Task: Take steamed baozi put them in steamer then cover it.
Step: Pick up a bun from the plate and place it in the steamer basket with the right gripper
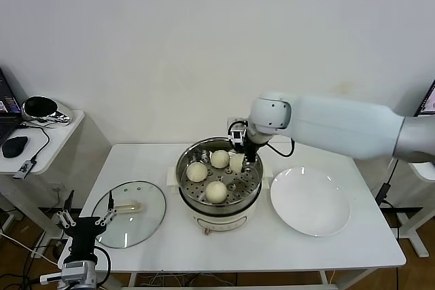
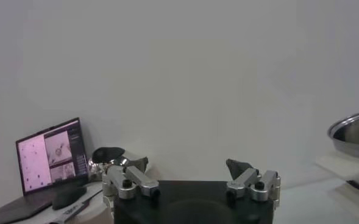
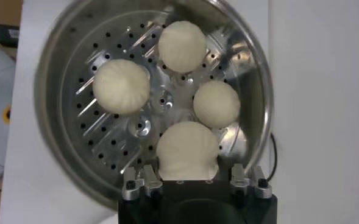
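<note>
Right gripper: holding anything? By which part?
Yes. The right gripper holds the fourth baozi by its sides, jaws either side, over the steamer tray. The left gripper holds nothing.

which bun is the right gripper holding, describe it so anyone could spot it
Start at the shiny steel steamer in the middle of the white table, lid off. Four cream buns sit over its perforated tray. The one meant is the bun on the side toward the white plate, the only one between the right gripper fingers.
</note>
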Robot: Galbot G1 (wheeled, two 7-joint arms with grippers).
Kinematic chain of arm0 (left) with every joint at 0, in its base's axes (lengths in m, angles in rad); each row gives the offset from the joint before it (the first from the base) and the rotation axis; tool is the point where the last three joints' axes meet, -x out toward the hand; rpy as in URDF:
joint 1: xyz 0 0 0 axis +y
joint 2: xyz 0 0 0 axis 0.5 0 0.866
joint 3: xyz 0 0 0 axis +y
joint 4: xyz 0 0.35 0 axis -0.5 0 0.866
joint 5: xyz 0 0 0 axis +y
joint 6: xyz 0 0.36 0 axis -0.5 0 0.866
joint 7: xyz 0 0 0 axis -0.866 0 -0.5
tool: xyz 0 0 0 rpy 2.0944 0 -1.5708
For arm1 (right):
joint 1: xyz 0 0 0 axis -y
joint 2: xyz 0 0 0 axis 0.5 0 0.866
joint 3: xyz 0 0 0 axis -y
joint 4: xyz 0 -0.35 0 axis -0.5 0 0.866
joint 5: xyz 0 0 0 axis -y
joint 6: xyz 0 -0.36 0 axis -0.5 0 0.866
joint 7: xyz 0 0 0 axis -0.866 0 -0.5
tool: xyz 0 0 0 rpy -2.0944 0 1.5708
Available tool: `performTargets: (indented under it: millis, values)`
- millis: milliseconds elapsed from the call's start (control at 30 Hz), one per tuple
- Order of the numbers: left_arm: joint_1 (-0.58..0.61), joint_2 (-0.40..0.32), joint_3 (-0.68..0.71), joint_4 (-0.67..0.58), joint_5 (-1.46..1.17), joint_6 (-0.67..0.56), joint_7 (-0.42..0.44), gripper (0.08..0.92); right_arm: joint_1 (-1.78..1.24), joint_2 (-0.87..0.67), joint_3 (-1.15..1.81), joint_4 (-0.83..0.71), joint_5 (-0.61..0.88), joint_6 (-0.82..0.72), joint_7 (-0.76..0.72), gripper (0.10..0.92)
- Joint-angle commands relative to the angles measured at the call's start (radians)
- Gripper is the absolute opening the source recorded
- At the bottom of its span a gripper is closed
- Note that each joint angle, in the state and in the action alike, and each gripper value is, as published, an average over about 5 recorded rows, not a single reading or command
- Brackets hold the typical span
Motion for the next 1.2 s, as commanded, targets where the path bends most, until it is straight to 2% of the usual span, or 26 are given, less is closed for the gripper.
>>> performTargets:
  millis: [33,600,900,1000,1200]
  values:
    - [-0.001,-0.003,0.0,0.001,0.0,0.0,0.0,0.823,-0.096,0.049,0.02,-0.064,-0.033,-0.025,0.027,0.602]
    - [0.0,-0.005,-0.002,0.002,0.0,-0.002,0.0,0.823,-0.111,0.031,0.048,-0.054,-0.048,-0.026,0.018,0.614]
    - [-0.007,-0.004,0.0,0.004,-0.002,0.0,0.001,0.823,-0.023,-0.111,0.108,0.074,-0.032,-0.023,-0.02,0.807]
    - [-0.009,-0.002,0.004,0.005,-0.005,0.0,0.001,0.823,-0.037,-0.192,0.153,0.153,-0.037,0.002,0.054,0.821]
    - [-0.005,-0.005,0.01,-0.001,-0.004,0.0,-0.002,0.823,-0.331,-0.439,0.406,0.368,0.006,0.189,0.528,0.823]
